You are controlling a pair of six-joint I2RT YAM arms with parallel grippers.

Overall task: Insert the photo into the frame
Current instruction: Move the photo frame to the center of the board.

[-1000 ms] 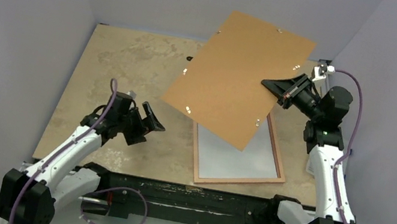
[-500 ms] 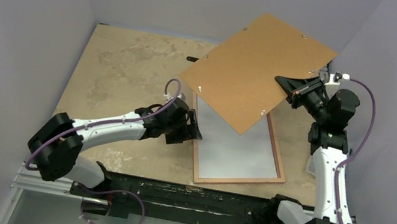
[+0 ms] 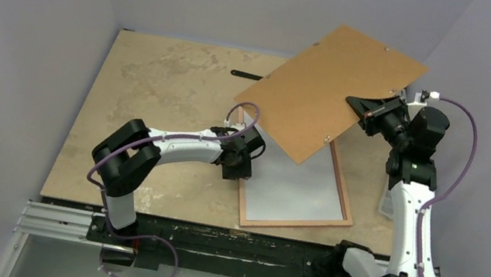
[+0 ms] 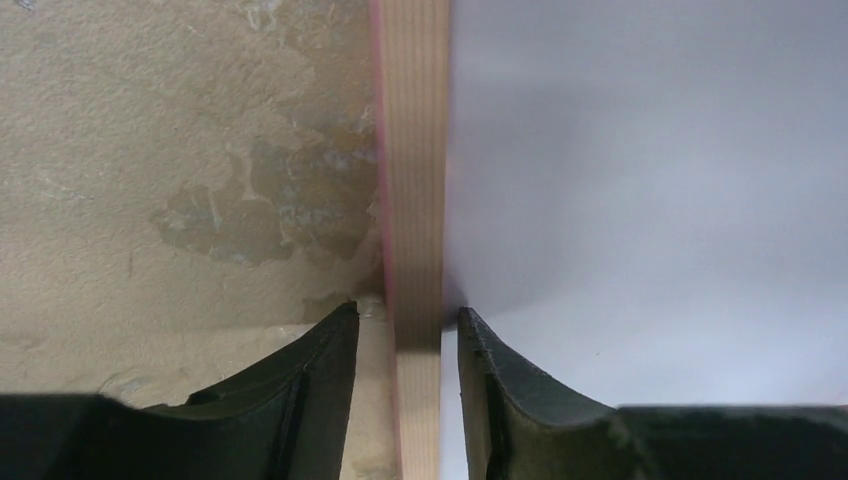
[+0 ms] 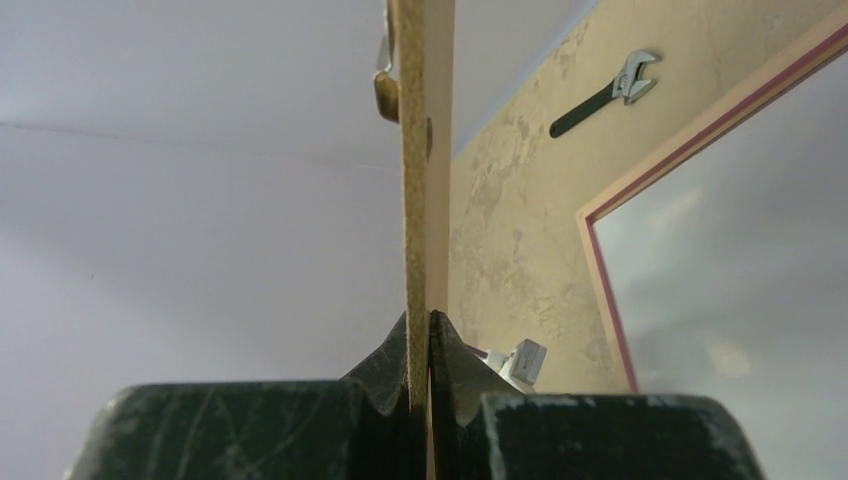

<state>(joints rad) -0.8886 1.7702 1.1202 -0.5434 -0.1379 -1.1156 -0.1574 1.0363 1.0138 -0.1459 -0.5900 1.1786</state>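
Note:
The frame lies flat near the table's front right with its light wood back up and a pink edge showing. A plain white sheet fills its opening; it looks like the photo with its white back up, and no print shows. My left gripper straddles the frame's left rail, one finger on each side, open, with small gaps to the wood. My right gripper is shut on the edge of the brown backing board. It holds the board tilted above the frame's far end.
A black-handled wrench lies on the table behind the frame, partly under the raised board. Grey enclosure walls stand close on the left, back and right. The right arm's base stands just right of the frame.
My left arm swung from the table's left side to the frame's left rail, and its jaws narrowed around it. My right gripper carried the board to the right.

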